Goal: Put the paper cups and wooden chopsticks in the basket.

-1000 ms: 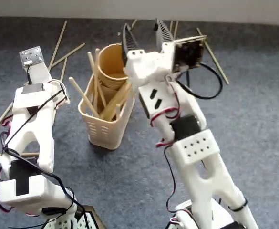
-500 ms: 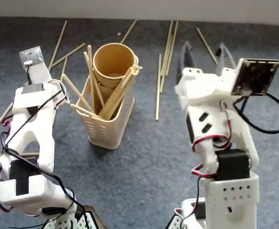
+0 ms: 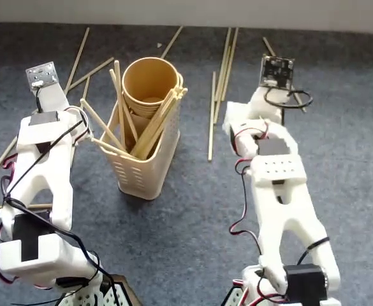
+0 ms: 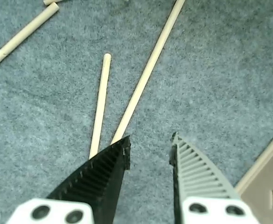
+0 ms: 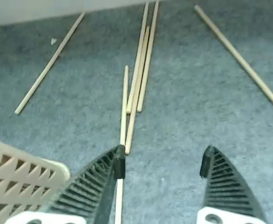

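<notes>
Now 1 basket with paper cups, chopsticks; left claw and right claw, the 2 agape, empty.

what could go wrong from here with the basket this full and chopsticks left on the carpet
The basket is crowded with paper cups and splayed chopsticks; adding more could knock some out or tip it. The loose chopsticks ahead of the open right gripper lie bunched and flat on the carpet, so a grasp may take several or just push them.
</notes>
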`<state>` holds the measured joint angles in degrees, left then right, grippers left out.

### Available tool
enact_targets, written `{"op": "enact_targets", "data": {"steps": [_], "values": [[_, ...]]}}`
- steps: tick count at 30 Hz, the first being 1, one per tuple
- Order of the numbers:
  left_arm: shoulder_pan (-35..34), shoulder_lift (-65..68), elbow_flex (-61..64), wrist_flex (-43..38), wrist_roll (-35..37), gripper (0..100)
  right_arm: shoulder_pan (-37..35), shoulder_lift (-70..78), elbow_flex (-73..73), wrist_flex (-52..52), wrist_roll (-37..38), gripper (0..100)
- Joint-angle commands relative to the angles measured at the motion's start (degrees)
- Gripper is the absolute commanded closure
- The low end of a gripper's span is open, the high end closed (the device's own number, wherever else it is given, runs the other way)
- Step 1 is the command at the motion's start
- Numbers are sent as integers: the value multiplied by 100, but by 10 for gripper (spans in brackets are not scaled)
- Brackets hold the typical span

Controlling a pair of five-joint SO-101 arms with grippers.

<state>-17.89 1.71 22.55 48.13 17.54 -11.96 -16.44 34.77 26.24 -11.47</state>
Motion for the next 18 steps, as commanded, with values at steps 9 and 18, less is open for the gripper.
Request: {"op": "enact_targets", "data": {"steps": [9, 18], "values": [[-13, -31, -22, -70, -88, 825, -391, 1270, -251, -655, 26, 743], [-13, -31, -22, -53, -88, 825, -505, 2703, -655, -1376, 53, 743]]}}
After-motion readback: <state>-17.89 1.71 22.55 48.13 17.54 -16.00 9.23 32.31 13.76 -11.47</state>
